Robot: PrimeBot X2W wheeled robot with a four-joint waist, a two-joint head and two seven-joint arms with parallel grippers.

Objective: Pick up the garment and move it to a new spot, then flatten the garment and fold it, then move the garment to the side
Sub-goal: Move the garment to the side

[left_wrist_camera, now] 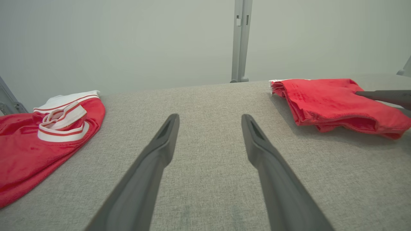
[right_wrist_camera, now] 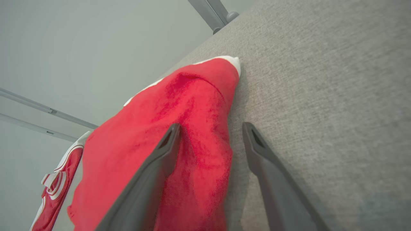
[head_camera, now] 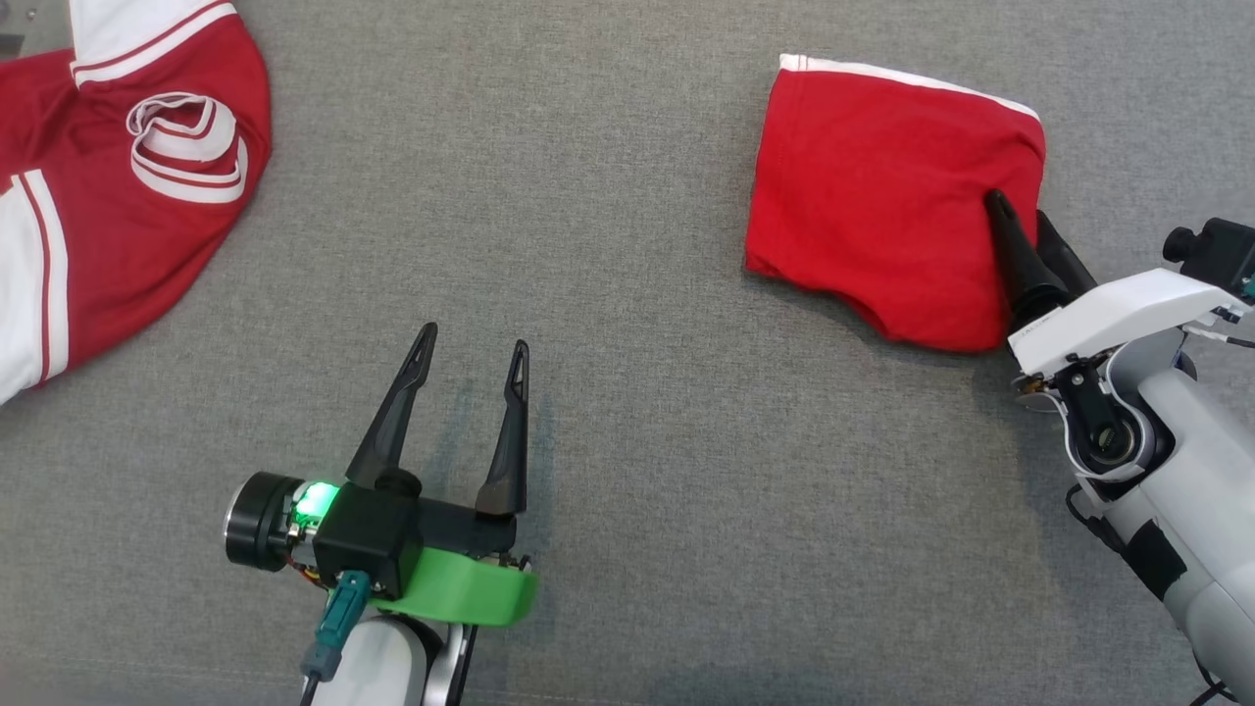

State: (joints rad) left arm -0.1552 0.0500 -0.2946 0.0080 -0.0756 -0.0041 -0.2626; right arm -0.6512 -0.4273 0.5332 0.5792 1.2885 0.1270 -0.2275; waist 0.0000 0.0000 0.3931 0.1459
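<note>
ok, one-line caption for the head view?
Right end effector, open, straddles edge of folded red garment; left end effector open over grey fabric.

Garment (head_camera: 873, 186): red, white trim along far edge, folded into compact squarish bundle, layers stacked, lying flat on grey worktop (head_camera: 627, 294), toward its far right side

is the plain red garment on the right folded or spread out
Folded: the plain red cloth garment lies as a compact bundle, and the left wrist view shows stacked layers along its near edge.
</note>
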